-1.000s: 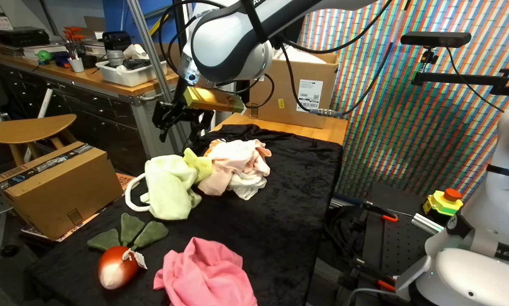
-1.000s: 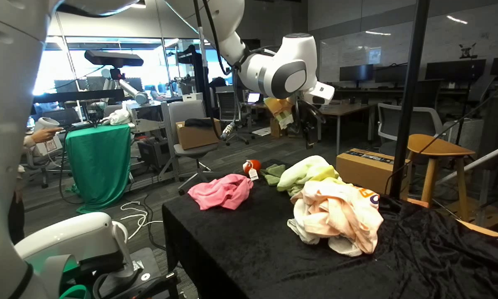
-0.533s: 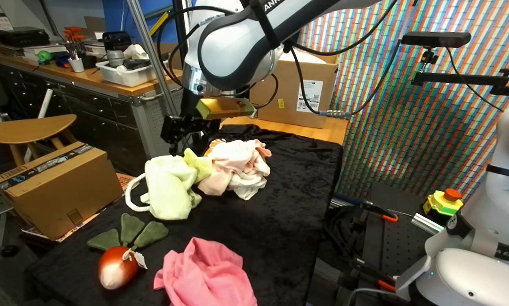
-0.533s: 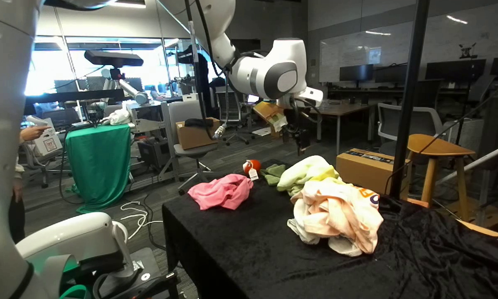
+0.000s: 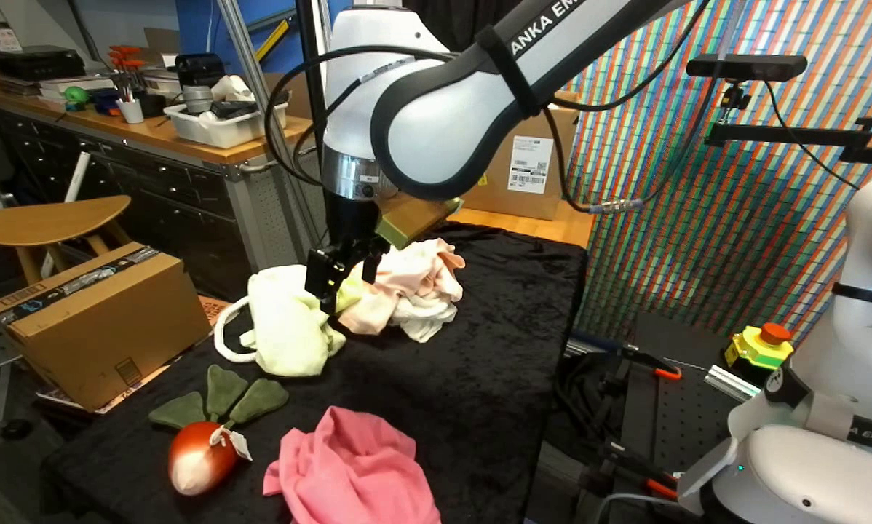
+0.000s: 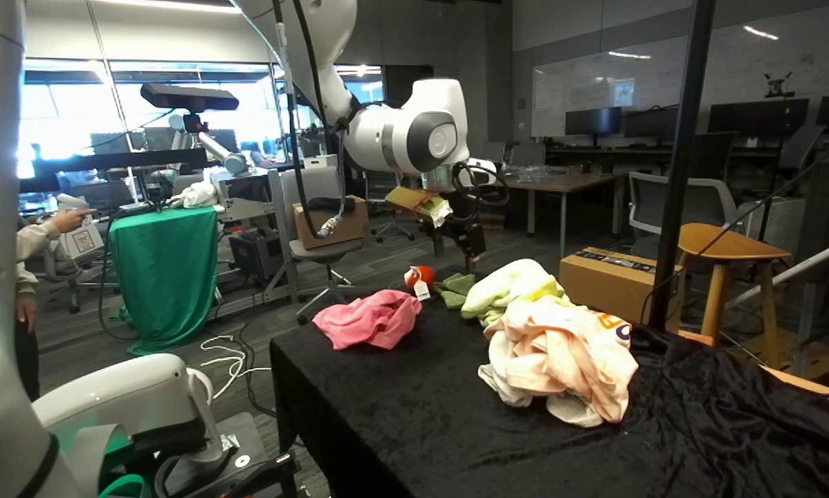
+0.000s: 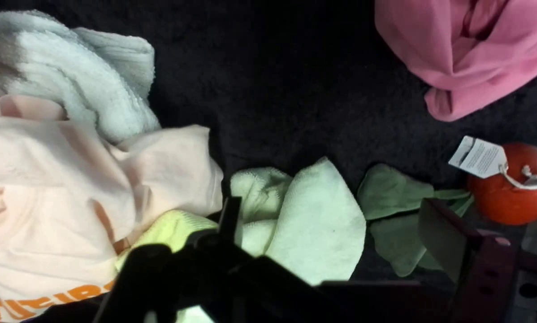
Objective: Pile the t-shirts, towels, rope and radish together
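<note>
- The hand (image 5: 348,293) is spread wide and pinches nothing; in the wrist view its fingers (image 7: 448,240) stand at nine and three o'clock of the pale green towel (image 7: 322,224). Whether a fingertip touches cloth, I cannot tell.
- In an exterior view, with that towel as clock centre, the rope (image 5: 220,335) loops out at nine, partly hidden; the radish (image 5: 201,458) lies at seven, the pink cloth (image 5: 356,466) at five, the peach shirt (image 5: 418,266) at two, the white towel (image 5: 423,319) at three. The yellow cloth (image 7: 176,226) sits between green towel and shirt.
- The step in hand is probably a grasp on the green towel; the radish is a second guess.
- Come straight down, straddle a thick fold before closing, and keep the three-o'clock finger off the radish's leaves.
- Then pull low toward two o'clock, watching that the rope comes along.
- Compared with a second ago, the hand is lower and further toward five o'clock on the same clock, overlapping the towel's edge there.
- Cloths, rope and radish lie unchanged.
</note>
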### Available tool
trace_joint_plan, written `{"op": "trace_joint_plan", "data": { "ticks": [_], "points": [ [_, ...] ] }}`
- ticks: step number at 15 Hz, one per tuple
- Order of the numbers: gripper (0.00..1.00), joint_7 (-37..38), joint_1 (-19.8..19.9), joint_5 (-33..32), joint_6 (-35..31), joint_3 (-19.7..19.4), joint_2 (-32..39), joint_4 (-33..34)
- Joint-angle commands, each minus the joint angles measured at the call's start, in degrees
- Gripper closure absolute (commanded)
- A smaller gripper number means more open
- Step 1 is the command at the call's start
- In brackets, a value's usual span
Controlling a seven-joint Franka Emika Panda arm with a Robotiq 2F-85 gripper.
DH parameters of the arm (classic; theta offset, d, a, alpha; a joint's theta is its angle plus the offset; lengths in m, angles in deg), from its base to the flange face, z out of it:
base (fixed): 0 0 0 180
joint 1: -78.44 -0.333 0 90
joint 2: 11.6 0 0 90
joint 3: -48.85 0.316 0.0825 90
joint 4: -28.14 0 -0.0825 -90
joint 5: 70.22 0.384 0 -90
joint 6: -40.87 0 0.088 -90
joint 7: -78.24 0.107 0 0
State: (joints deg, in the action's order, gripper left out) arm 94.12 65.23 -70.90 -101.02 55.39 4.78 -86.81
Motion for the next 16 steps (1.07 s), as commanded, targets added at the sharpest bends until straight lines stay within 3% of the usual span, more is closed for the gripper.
{"op": "trace_joint_plan", "data": {
  "ticks": [1, 16],
  "points": [
    [0.00, -1.00, -1.98, -3.99, 1.47, 0.92, -1.03, -0.45],
    [0.00, -5.06, -7.44, -7.28, 8.36, 4.69, 6.09, 10.04]
  ]
}}
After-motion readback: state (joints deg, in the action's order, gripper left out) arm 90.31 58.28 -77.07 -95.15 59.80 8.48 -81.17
